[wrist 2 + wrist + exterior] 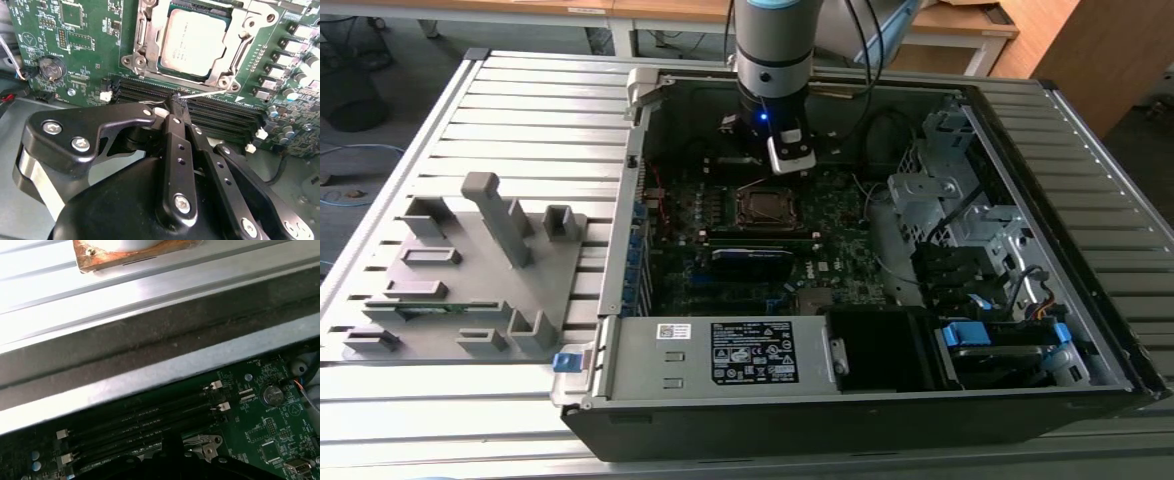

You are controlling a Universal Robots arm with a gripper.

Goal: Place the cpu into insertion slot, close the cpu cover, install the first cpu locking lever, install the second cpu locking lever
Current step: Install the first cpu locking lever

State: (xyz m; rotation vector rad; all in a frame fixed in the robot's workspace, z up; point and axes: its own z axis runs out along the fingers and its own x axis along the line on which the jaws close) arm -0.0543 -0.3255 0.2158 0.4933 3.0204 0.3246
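Black fingers of your gripper (176,100) are pressed together at the tips, poised just beside the insertion slot (133,61). A thin silvery locking lever (212,92) starts right at those tips. It runs along the side of the slot that faces the black memory slots (225,114). Tips and rod end meet, but you cannot tell whether the rod is clamped between them or only touched.

The cpu (192,42) lies flat in the insertion slot, dull silver top up. The cpu cover (150,27) lies down around it, with the chip showing through its window.

Outward on the green motherboard (90,30), a round coin cell (50,67) sits well apart from the slot. In the first wrist view, long black memory slots (150,425) run beside the bare metal wall (165,370) of the case.

In the exterior view, your arm (774,50) comes down from the far side into the open computer case (854,425). The gripper (790,158) hangs just on the far side of the slot. A grey power supply (720,355) sits along the near wall. A grey fixture plate (454,300) lies on the slatted metal table (534,110) at the exterior view's left, apart from the case.
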